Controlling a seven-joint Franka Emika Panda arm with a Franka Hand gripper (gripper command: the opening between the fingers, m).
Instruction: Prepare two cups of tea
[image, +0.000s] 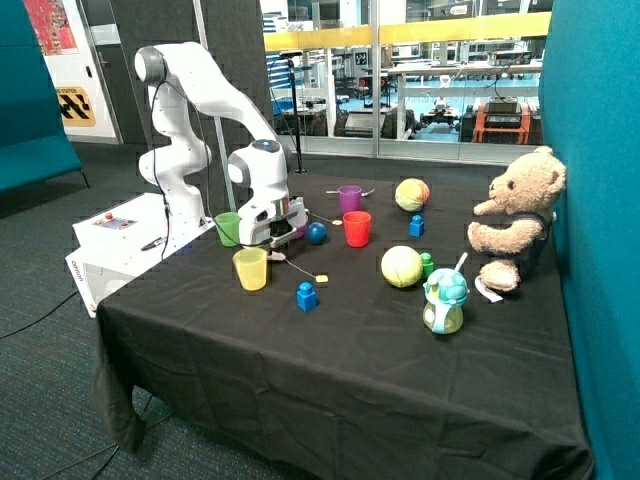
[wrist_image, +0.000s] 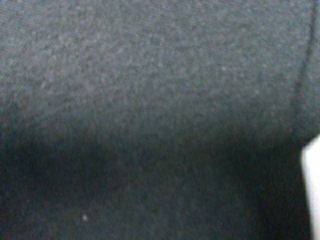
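Green cup (image: 227, 228) sits just left of gripper (image: 272, 236), near table's left edge; purple cup (image: 349, 198) farther off, behind red cup (image: 356, 228). Gripper low over black cloth (image: 330, 360), can't tell if open or shut. Yellow cup (image: 250, 268) just in front, blue ball (image: 316, 233) beside.

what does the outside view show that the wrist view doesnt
Only the outside view shows the arm with its gripper low over the table between the green cup and the blue ball, and the purple cup, yellow cup, red cup, teddy bear and toy teapot.

Only the wrist view shows a close-up of the cloth's weave and a pale edge that I cannot identify.

Both show the black tablecloth.
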